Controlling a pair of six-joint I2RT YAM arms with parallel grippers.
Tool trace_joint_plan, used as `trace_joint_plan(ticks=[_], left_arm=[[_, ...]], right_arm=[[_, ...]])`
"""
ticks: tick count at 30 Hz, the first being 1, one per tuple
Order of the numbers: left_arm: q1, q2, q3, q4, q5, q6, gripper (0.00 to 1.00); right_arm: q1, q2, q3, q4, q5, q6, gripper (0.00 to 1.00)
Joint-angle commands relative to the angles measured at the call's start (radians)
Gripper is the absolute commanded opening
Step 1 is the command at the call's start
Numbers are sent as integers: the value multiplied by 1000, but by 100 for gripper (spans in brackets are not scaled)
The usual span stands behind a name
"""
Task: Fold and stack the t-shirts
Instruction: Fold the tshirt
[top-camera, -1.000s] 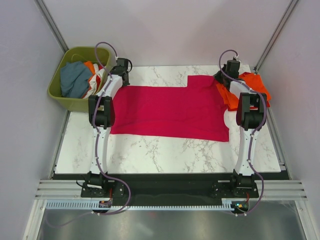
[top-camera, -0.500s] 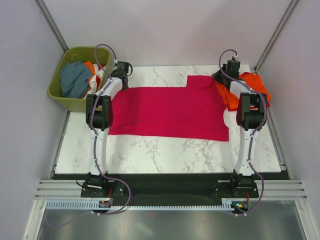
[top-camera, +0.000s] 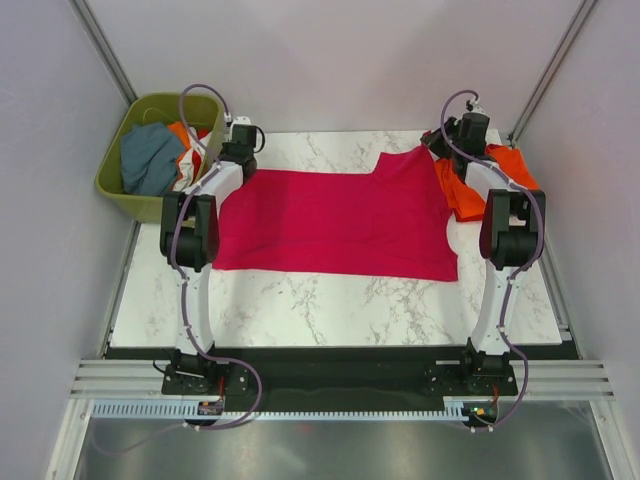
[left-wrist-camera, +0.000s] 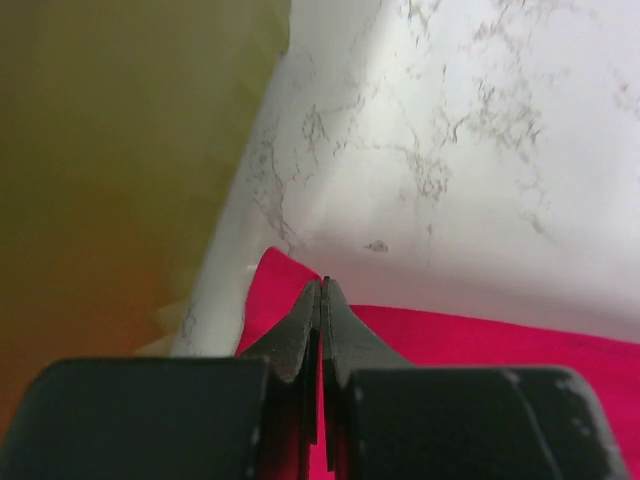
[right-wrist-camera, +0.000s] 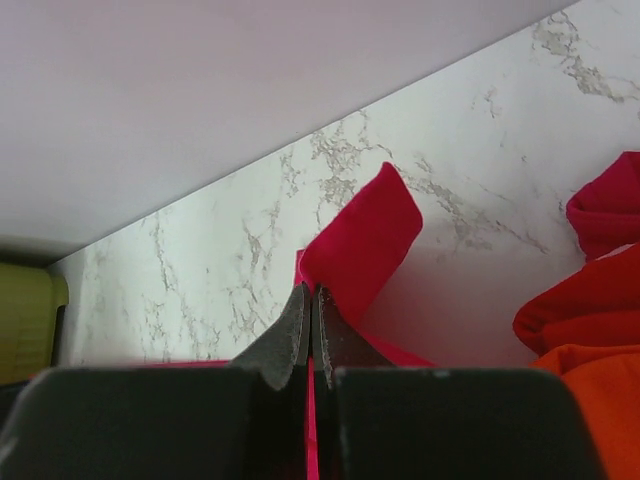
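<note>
A magenta-pink t-shirt (top-camera: 340, 220) lies spread flat across the marble table. My left gripper (top-camera: 243, 168) is at the shirt's far left corner, and in the left wrist view the left gripper (left-wrist-camera: 323, 285) is shut on that corner of the shirt (left-wrist-camera: 480, 340). My right gripper (top-camera: 441, 150) is at the far right corner. There the right gripper (right-wrist-camera: 311, 292) is shut on an edge of the shirt (right-wrist-camera: 365, 235), which stands up in a raised flap above the table. An orange t-shirt (top-camera: 510, 165) and a red t-shirt (right-wrist-camera: 575, 305) lie bunched just right of it.
An olive-green basket (top-camera: 110, 185) holding grey, orange and white cloth stands off the table's far left corner, close beside the left gripper, and the basket wall (left-wrist-camera: 120, 150) fills the left side of the wrist view. Grey walls enclose the table behind and at both sides.
The left gripper has closed on the shirt's far left corner. Both arms have shifted slightly outward and back, and the right gripper has pulled its corner up into a peak.
</note>
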Motion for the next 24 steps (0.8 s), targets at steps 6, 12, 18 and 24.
trace_joint_plan(ticks=[6, 12, 18, 24], left_arm=[[-2, -160, -127, 197, -89, -30, 2], [0, -219, -229, 265, -108, -43, 2], [1, -254, -285, 280, -113, -72, 2], [1, -301, -341, 292, -107, -81, 2]], right_arm=[[-3, -120, -61, 51, -38, -16, 0], [-3, -169, -126, 13, -42, -13, 0], [-6, -250, -202, -55, -1, -47, 0], [-12, -318, -254, -101, 8, -54, 0]])
